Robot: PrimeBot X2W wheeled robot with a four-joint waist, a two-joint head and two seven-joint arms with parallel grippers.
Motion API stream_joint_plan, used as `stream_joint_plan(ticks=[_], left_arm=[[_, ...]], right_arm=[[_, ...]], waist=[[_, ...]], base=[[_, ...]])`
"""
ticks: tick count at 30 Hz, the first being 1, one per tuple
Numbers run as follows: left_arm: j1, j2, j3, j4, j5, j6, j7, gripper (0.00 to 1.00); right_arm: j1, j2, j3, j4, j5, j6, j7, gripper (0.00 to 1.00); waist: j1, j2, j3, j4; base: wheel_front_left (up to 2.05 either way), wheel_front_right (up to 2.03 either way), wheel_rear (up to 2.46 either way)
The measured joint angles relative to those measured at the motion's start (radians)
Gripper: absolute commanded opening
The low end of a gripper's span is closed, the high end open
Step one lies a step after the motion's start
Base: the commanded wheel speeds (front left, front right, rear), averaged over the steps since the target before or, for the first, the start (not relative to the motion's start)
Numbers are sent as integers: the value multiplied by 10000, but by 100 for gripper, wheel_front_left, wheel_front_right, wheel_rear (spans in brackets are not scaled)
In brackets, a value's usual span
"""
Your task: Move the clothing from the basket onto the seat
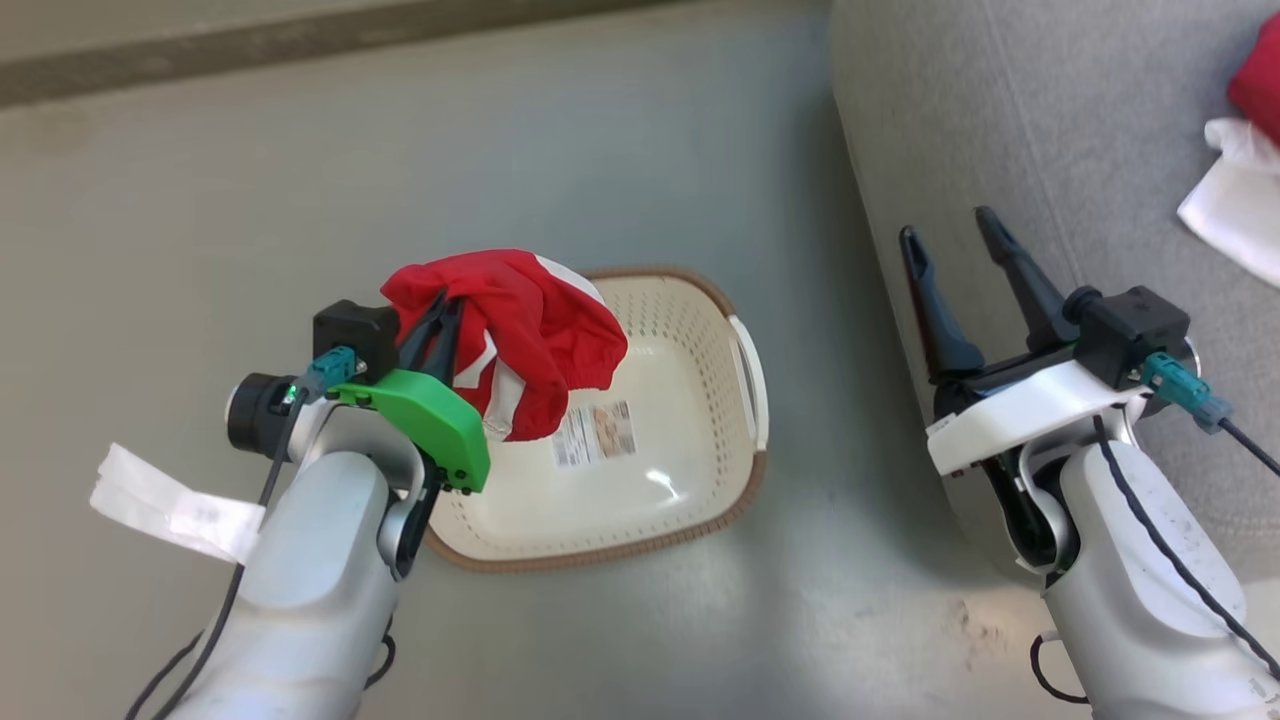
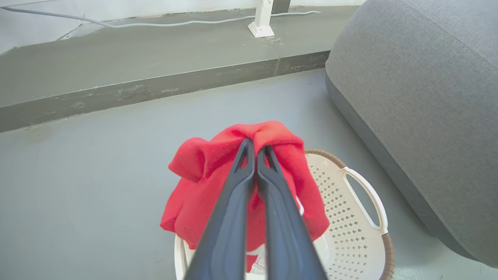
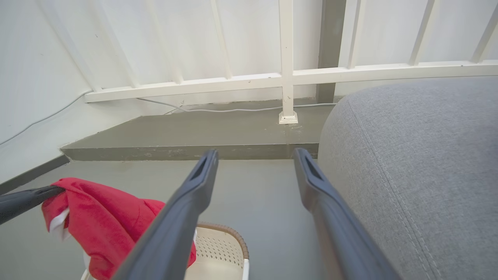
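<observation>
Head view: the left gripper (image 1: 440,302) pinches a crumpled red garment (image 1: 545,330) above the left end of the perforated cream basket (image 1: 700,400), with smooth floor (image 1: 600,120) open around. Left wrist view: its fingers (image 2: 229,217) press together on the fuzzy, bunched fabric. Right wrist view: the right gripper (image 3: 255,153) has its jaws spread beside the stitched seam of the rounded grey seat (image 3: 420,175).

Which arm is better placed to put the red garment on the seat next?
Left. The left gripper is shut on the red garment, lifted above the basket. The right gripper is open and empty, beside the seat.
</observation>
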Motion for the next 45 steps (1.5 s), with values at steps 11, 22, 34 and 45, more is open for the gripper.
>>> stream_joint_plan(ticks=[11,22,34,45], left_arm=[[564,-31,100,-1390,29,2,0,0],[1123,-33,322,-3060,27,0,-2,0],[1511,-27,42,-5287,-291,-17,-29,0],[2231,-6,-585,-6447,-399,-79,19,0]], right_arm=[[621,21,171,178,-2,8,0,100],[1670,128,345,359,19,6,4,100],[2298,219,485,77,38,-38,180,100],[2518,249,560,-366,86,-130,368,100]], waist=[[0,0,-1608,394],[0,0,-3100,600],[0,0,-4001,574],[-1,0,-4143,544]], base=[[0,0,0],[0,0,0],[0,0,0],[0,0,0]])
